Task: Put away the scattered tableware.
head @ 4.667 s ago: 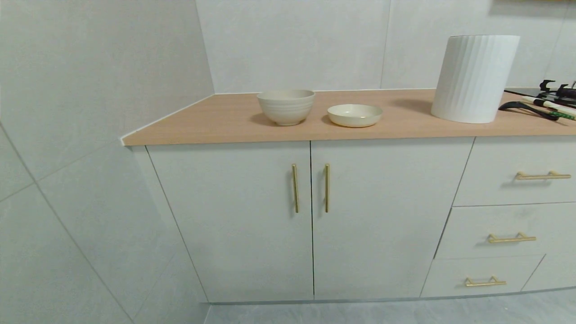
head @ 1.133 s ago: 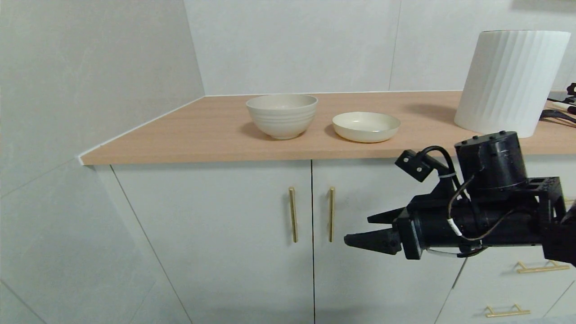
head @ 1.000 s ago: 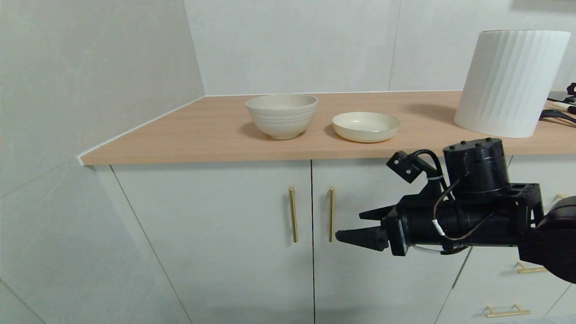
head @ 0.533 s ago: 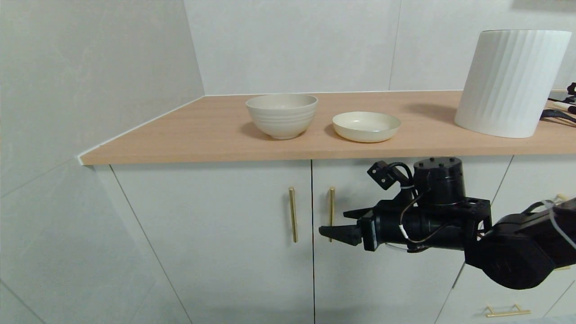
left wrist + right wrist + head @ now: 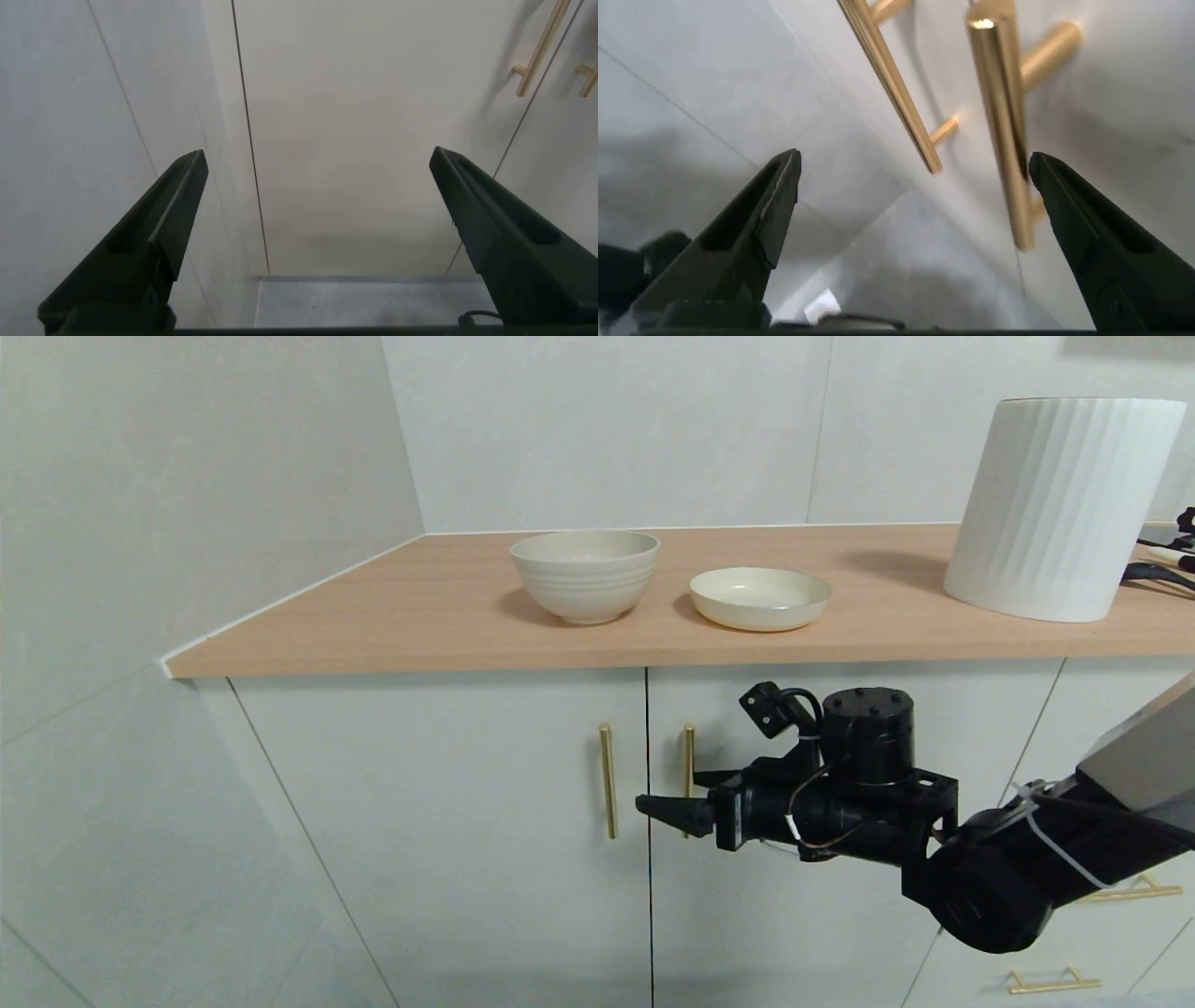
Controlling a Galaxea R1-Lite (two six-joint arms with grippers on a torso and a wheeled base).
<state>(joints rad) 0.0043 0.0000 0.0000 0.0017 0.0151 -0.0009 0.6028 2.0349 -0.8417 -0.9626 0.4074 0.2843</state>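
A deep cream bowl [image 5: 584, 574] and a shallow cream dish [image 5: 760, 597] stand side by side on the wooden counter [image 5: 401, 616]. Below it are two white cabinet doors with vertical gold handles, the left door's [image 5: 608, 781] and the right door's [image 5: 688, 756]. My right gripper [image 5: 672, 791] is open and level in front of the right door's handle, its fingertips reaching the seam between the doors. In the right wrist view this gripper [image 5: 913, 163] has the near handle [image 5: 1004, 121] just ahead of its gap. My left gripper [image 5: 318, 159] is open and faces a lower cabinet panel.
A tall white ribbed container [image 5: 1060, 504] stands on the counter at the right, with dark utensils [image 5: 1158, 569] behind it. Drawers with gold pulls [image 5: 1055, 980] lie to the right of the doors. A tiled wall [image 5: 187, 523] closes the left side.
The head view came closer to the cabinet since the earliest frame. Over the last second my right gripper, still open, moved left and down to the door handles.
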